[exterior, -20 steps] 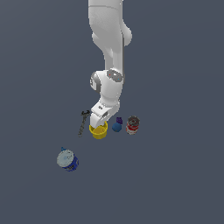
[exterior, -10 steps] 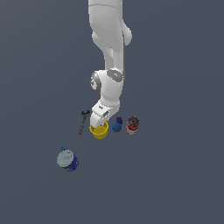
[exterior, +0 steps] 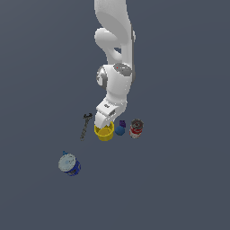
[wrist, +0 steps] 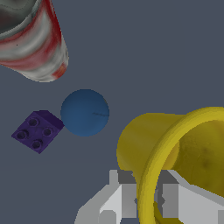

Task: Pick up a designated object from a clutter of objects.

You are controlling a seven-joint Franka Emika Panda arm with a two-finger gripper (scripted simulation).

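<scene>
- Cup (exterior: 104, 133) rim is what your next move turns on: in the wrist view the rim (wrist: 153, 175) runs between the two fingers, one outside the wall, one inside the mouth.
- Your gripper (exterior: 104, 124) sits over the cup's rim, so the cup's body lies off to one side, not centred below the claw.
- Fingers (wrist: 124, 199) look drawn close on the wall from both sides; you seem to have the cup pinched by its rim, though the contact itself is partly hidden.
- Cup is held upright just off the floor, mouth up, in the middle of the clutter; the lift has just begun.
- Just beside it, toward the exterior view's right, sits the blue ball (exterior: 119, 130), then the purple piece (exterior: 122, 123) and the red-and-white can (exterior: 135, 128).
- Wrench (exterior: 85, 126) lies on the cup's other side, near but apart; the blue-and-white can (exterior: 69, 164) is well apart.
- Arm (exterior: 117, 58) hangs nearly straight down from above, wrist bent slightly, hand pointing at the floor.
- My judgement: a further straight rise is what you need next; a thin rim pinch may let the cup tilt.
</scene>
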